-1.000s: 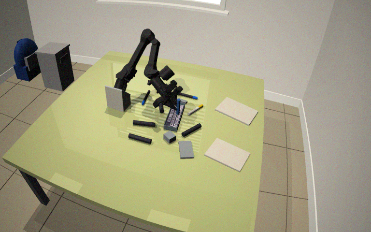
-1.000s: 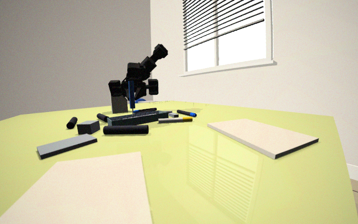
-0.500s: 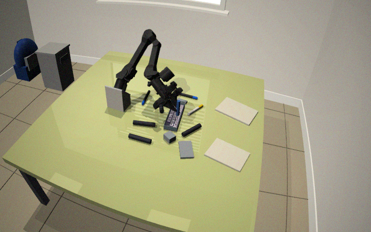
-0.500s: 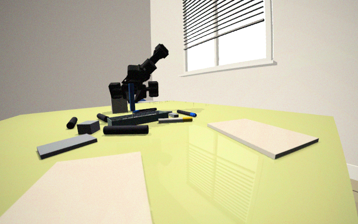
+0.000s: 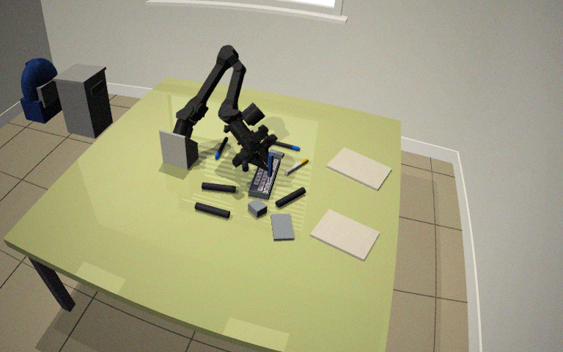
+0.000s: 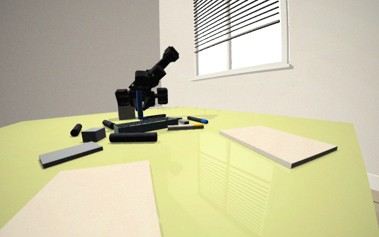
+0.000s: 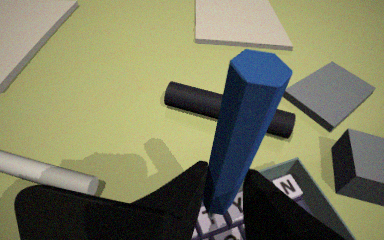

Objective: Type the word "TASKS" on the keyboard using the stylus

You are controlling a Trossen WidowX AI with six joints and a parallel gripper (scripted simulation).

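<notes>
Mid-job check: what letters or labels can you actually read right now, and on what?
"N": a key on the keyboard, right of the blue stylus held in the gripper.
"Y": partly hidden key beside the stylus tip; likely, not certain.
Top and exterior views: keys too small to read.
Nothing else carries text.
</notes>
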